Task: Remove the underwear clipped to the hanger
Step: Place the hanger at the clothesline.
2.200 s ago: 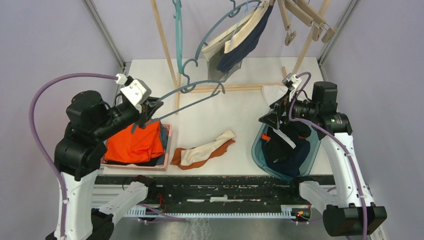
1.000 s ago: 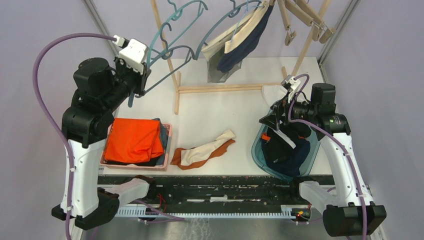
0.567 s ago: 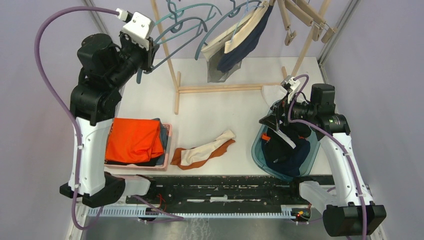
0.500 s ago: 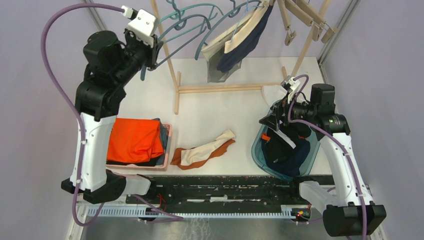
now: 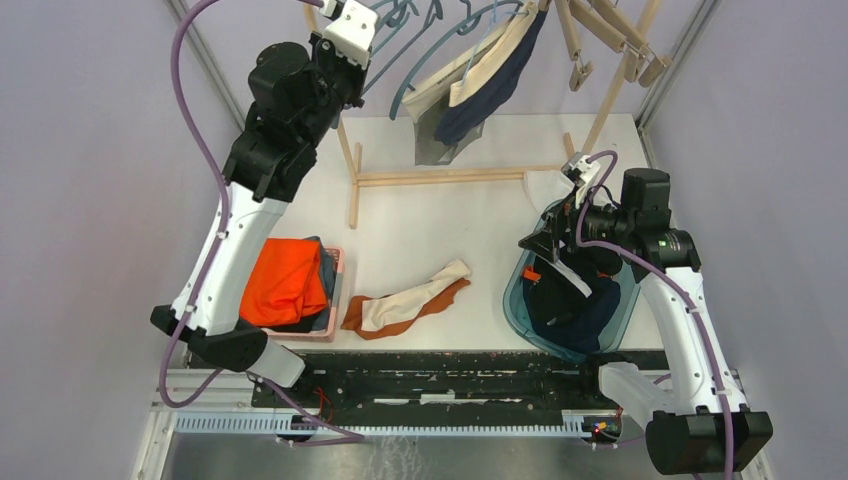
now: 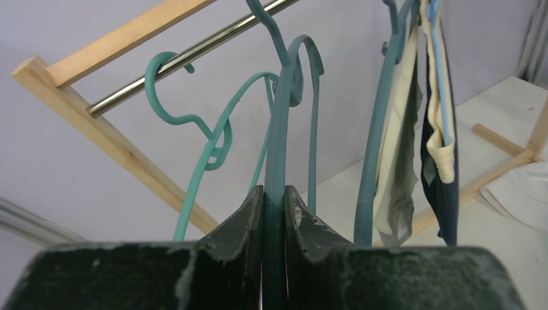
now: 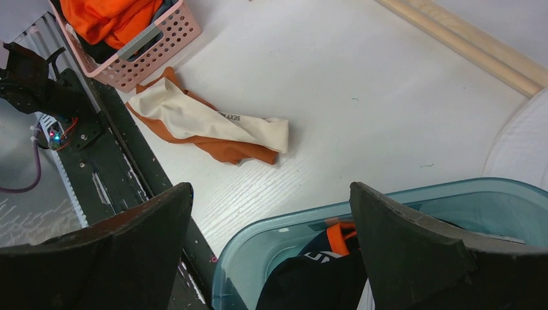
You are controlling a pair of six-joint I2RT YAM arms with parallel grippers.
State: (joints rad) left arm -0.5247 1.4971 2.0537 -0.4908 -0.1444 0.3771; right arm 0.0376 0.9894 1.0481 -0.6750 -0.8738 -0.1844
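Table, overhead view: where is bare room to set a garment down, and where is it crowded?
Widest bare patch of table: bordered by the wooden base bar behind, the cream-and-orange underwear in front, the pink basket left and the teal bin right. A narrower gap separates that underwear from the bin. The near edge is crowded.

Lab cell, plain lilac walls [image 5: 90,150]

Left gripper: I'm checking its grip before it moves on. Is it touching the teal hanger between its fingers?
Touching. The left wrist view shows the left gripper with both fingers pressed flat against the sides of the hanger, with no gap.
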